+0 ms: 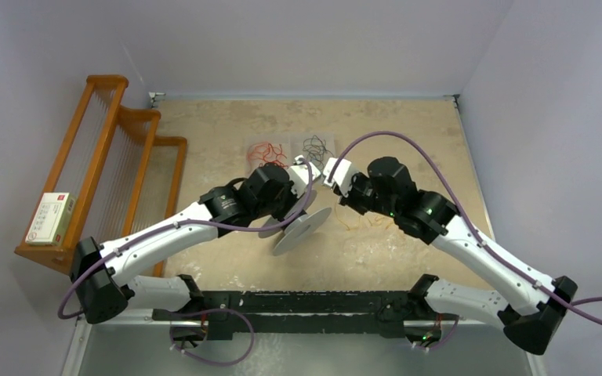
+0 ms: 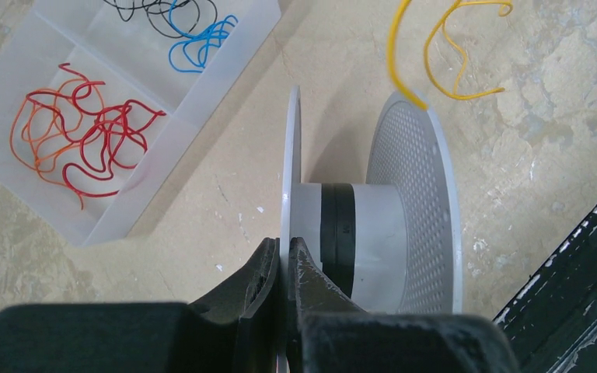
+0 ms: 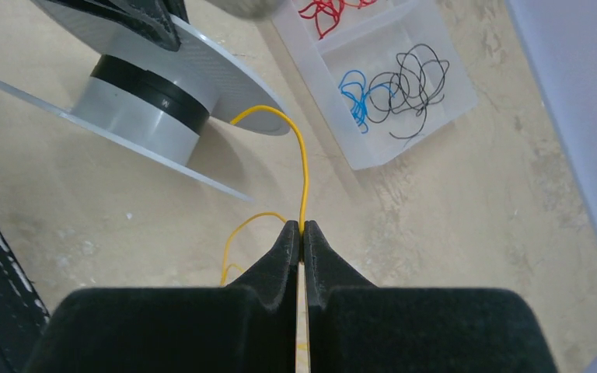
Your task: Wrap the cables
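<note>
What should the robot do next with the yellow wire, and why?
Probably the right gripper should carry the yellow cable in between the flanges onto the spool's hub. It is shut on the cable, whose end only reaches the flange's edge, and the left gripper clamps the spool.

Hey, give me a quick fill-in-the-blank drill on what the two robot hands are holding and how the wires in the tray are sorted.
1. The left hand pinches a flange of the spool, whose hub carries a ____ band.
2. The right hand is shut on a thin ____ cable.
3. In the clear tray, the black wires share a compartment with the ____ ones.

Missing words: black; yellow; blue
</note>
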`<state>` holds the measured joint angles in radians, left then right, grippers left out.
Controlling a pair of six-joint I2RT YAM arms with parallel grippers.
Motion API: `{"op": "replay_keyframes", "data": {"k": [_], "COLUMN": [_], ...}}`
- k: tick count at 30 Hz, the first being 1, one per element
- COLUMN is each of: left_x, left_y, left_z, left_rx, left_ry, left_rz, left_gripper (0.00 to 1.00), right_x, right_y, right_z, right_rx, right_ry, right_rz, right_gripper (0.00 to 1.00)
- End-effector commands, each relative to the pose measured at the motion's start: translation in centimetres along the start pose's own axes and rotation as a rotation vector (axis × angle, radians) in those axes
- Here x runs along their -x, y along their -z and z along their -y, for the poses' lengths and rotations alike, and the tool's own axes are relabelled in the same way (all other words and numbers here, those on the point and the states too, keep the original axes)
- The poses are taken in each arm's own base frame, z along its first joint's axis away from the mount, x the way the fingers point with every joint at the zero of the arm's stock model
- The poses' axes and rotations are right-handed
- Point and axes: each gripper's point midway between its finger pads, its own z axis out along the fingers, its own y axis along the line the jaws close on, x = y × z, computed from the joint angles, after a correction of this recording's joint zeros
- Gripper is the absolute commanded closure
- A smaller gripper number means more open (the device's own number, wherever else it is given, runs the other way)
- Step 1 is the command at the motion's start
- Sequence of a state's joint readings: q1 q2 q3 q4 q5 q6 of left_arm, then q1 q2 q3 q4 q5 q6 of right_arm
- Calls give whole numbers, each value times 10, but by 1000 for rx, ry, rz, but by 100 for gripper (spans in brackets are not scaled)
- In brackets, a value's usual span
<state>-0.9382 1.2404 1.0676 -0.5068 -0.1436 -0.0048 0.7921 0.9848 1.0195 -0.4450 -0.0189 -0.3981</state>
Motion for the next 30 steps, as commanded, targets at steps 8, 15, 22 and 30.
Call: {"op": "replay_keyframes", "data": {"k": [8, 15, 22, 30], "left_x": [10, 15, 15, 17], "left_y": [-5, -2, -6, -6], "left_z": [8, -3, -11, -11], "left_rx": [-58, -64, -81, -87], "left_ry": [35, 123, 189, 213], "left_rz": [93, 136, 143, 152], "left_gripper": [98, 94, 93, 92], "right_x": [26, 31, 34, 34], "right_y": [-6, -20, -40, -61], "right_z": [0, -9, -22, -19], "right_rx": [115, 137, 186, 189], "right_ry": [385, 418, 394, 361], "right_rz": [57, 139, 198, 164], "right_gripper": [100, 100, 100, 100]}}
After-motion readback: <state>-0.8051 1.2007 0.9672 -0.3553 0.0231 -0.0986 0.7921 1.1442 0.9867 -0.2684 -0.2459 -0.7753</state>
